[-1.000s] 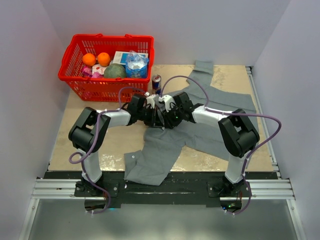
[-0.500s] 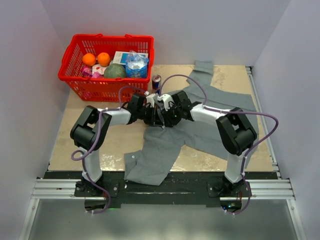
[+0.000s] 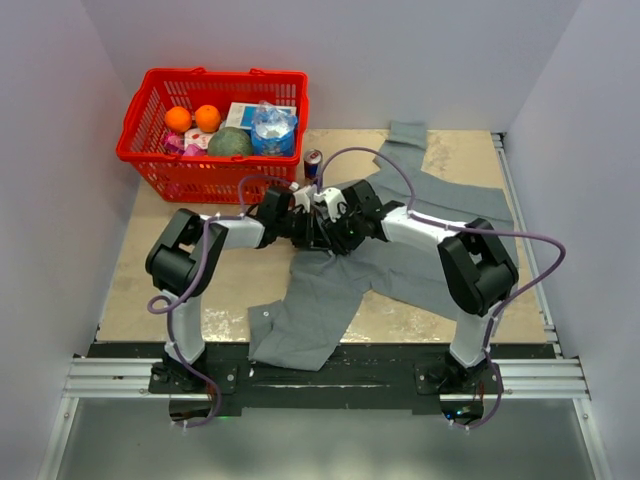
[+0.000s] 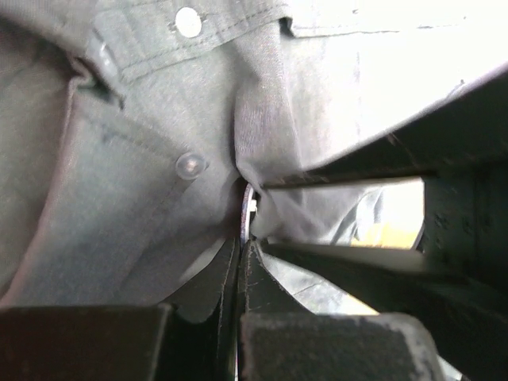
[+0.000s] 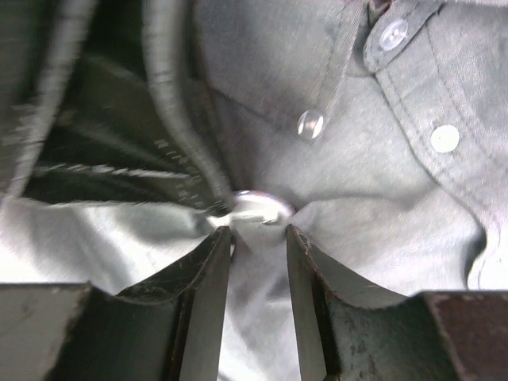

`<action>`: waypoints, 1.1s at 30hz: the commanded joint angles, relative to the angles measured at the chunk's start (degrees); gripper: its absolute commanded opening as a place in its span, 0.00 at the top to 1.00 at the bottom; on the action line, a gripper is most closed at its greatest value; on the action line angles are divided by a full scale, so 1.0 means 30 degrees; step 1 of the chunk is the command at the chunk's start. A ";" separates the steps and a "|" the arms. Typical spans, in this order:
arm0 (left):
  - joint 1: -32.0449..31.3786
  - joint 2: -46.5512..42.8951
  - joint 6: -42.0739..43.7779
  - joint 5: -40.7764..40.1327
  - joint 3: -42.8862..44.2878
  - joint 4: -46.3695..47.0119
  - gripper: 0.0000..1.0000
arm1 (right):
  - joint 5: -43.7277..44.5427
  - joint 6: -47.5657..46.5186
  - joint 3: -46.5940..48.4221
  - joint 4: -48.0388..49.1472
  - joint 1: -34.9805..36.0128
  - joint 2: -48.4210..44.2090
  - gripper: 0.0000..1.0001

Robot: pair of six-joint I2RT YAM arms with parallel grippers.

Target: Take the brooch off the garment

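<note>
The garment (image 3: 400, 262), a grey button-up shirt, lies spread across the table's middle and right. Both grippers meet over it near the table's centre, and there the arms hide the brooch from the top camera. My left gripper (image 4: 244, 242) is shut on the brooch (image 4: 247, 213), seen edge-on as a thin shiny disc with the cloth (image 4: 119, 222) puckered around it. In the right wrist view the brooch (image 5: 258, 208) shows as a small gleaming round. My right gripper (image 5: 258, 232) sits just below it, its jaws part open around a raised fold of the garment (image 5: 381, 214).
A red basket (image 3: 215, 73) with oranges and packages stands at the back left. A drink can (image 3: 313, 163) stands beside it, just behind the grippers. Pale shirt buttons (image 5: 310, 124) lie close to the brooch. One sleeve (image 3: 300, 330) hangs toward the near edge.
Both grippers stay together at the same spot on the shirt. The right forearm has shifted slightly left and the left elbow slightly right; the grips look unchanged.
</note>
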 commanded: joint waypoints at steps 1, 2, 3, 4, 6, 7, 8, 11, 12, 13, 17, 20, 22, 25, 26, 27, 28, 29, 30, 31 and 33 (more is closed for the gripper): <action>-0.0146 0.0502 -0.0464 -0.0090 0.1571 0.1291 1.00 | -0.0065 0.0273 0.0383 -0.1756 0.0093 -0.1760 0.60; -0.0146 0.0503 -0.0432 -0.0179 0.1662 0.1144 1.00 | 0.0022 0.0127 0.0354 -0.1847 0.0064 -0.2139 0.60; -0.0146 0.0532 -0.0432 -0.0209 0.1692 0.1143 1.00 | 0.0052 0.0039 0.0354 -0.1993 0.0064 -0.2317 0.59; -0.0146 0.0503 -0.0461 -0.0238 0.1779 0.1114 1.00 | 0.0023 -0.0107 0.0238 -0.1995 0.0064 -0.2406 0.58; -0.0234 0.0270 -0.0287 -0.0472 0.1838 0.0881 1.00 | 0.0023 -0.0255 0.0207 -0.2053 0.0093 -0.2699 0.57; -0.0234 0.0152 -0.0170 -0.0589 0.1839 0.0763 1.00 | 0.0052 -0.0255 0.0149 -0.2024 0.0093 -0.2787 0.56; -0.0263 0.0006 0.0006 -0.0706 0.1839 0.0617 1.00 | 0.0052 -0.0342 0.0120 -0.1995 0.0093 -0.2932 0.56; -0.0263 -0.0929 0.0768 -0.1526 0.1722 -0.0261 1.00 | -0.0035 -0.0780 -0.0114 -0.1878 0.0093 -0.3227 0.54; -0.0263 -0.1078 0.1030 -0.1702 0.1663 -0.0380 1.00 | -0.0036 -0.0898 -0.0173 -0.1849 0.0064 -0.3140 0.54; -0.0263 -0.1224 0.1120 -0.2052 0.1663 -0.0497 1.00 | 0.0109 -0.0986 -0.0348 -0.1790 0.0064 -0.3023 0.53; -0.0263 -0.1927 0.1413 -0.2465 0.1780 -0.0761 1.00 | 0.0346 -0.0929 -0.0758 -0.0942 0.0064 -0.2525 0.52; -0.0263 -0.2104 0.1560 -0.2582 0.2014 -0.0879 1.00 | 0.0199 -0.0725 -0.0876 -0.0356 0.0122 -0.1910 0.51; -0.0263 -0.2105 0.1502 -0.2612 0.2044 -0.0849 1.00 | -0.0034 -0.0665 -0.0906 -0.0062 0.0180 -0.1501 0.53; -0.0263 -0.1871 0.1151 -0.2728 0.2043 -0.0499 1.00 | -0.0794 -0.0344 -0.0732 0.0085 0.0239 -0.1206 0.75; -0.0263 -0.1696 0.1034 -0.2816 0.2044 -0.0237 1.00 | -0.1029 0.0034 -0.0730 0.0056 0.0239 -0.1176 0.80; -0.0263 -0.1578 0.0859 -0.2875 0.2102 0.0027 1.00 | -0.1235 0.0212 -0.0730 0.0114 0.0210 -0.1176 0.93; -0.0234 -0.1432 0.0741 -0.3021 0.2189 0.0232 1.00 | -0.1614 0.0388 -0.0788 0.0115 0.0239 -0.1205 0.99; -0.0263 -0.1025 0.0624 -0.3109 0.2335 0.0583 1.00 | -0.1618 0.0854 -0.0847 0.0115 0.0297 -0.1205 1.00; -0.0263 -0.0847 0.0478 -0.3226 0.2714 0.0673 1.00 | -0.1705 0.1032 -0.0963 0.0086 0.0298 -0.1292 1.00; -0.0263 -0.0613 0.0447 -0.3633 0.2863 0.0761 1.00 | -0.1880 0.1150 -0.1139 0.0027 0.0298 -0.1293 1.00; -0.0263 -0.0144 0.0447 -0.3900 0.3388 0.1142 1.00 | -0.2086 0.1151 -0.1199 -0.0381 0.0298 -0.1468 1.00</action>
